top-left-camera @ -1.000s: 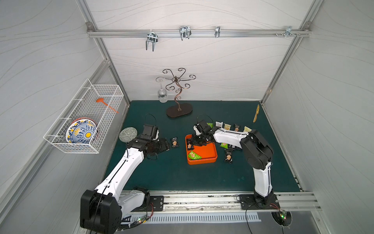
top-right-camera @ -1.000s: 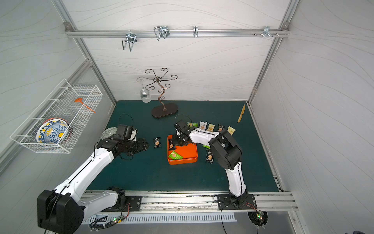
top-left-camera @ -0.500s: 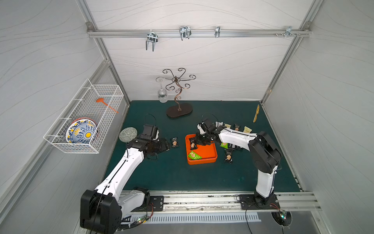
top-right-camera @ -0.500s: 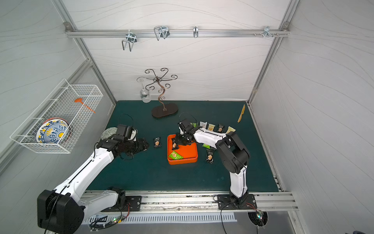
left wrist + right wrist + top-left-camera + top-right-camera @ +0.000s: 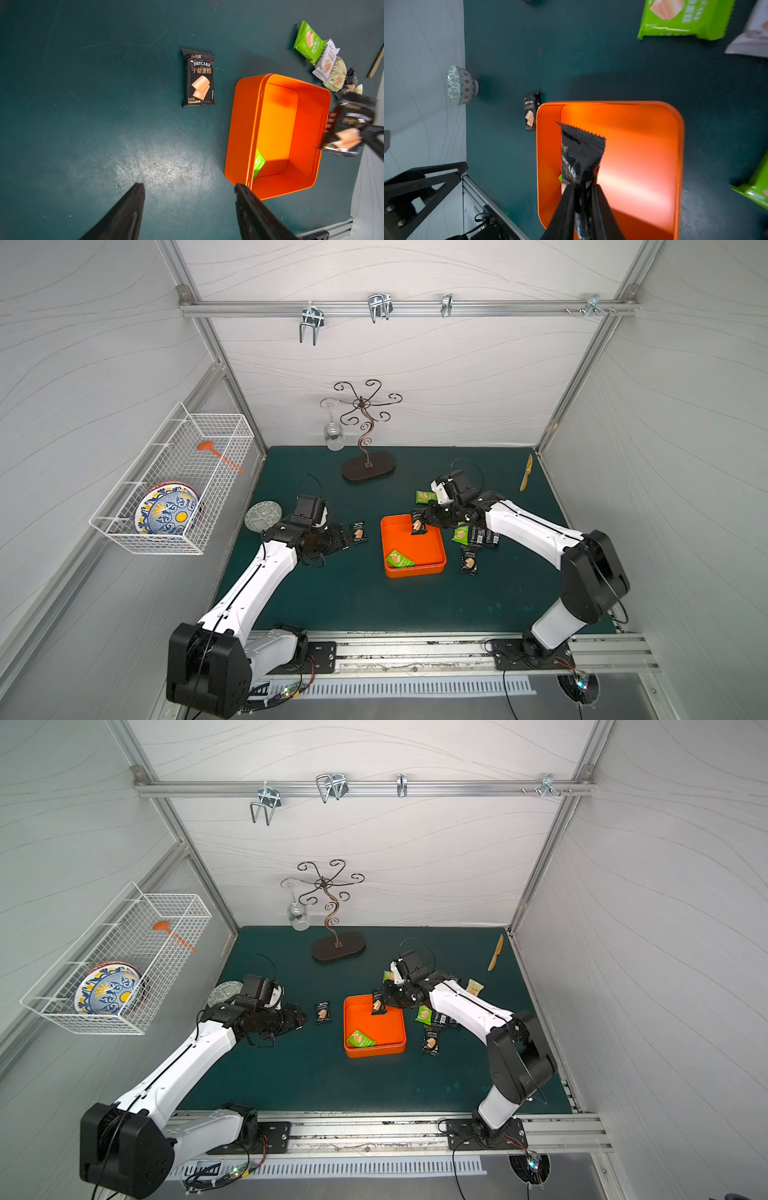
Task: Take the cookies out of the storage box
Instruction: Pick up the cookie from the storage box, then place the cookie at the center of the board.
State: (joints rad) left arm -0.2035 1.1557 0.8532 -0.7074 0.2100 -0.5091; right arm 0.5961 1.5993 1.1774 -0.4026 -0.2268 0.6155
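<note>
The cookies [image 5: 460, 534] lie mostly out on the green surface [image 5: 353, 597], and the orange storage box [image 5: 432, 551] sits near its middle with one green packet [image 5: 399, 559] flat in its near left corner. The right fingers [image 5: 563, 209] are pinched narrowly on one end of a black packet [image 5: 581, 158], which hangs over the far part of the box, lifted clear of its floor. A lone black packet [image 5: 198, 78] lies flat on the surface just left of the box, not touching its wall. The left fingers [image 5: 128, 209] stand wide apart and hold nothing, over bare surface just left of that lone packet. Right of the box, a second green packet [image 5: 424, 1014] lies close against dark packets, and a near black packet [image 5: 431, 1042] rests a little closer to the near edge. Beyond the box's far right corner, a row of packets [image 5: 326, 58], green, white and pale yellow, lies side by side. A patterned bowl [image 5: 460, 85] stands at the left edge of the surface.
</note>
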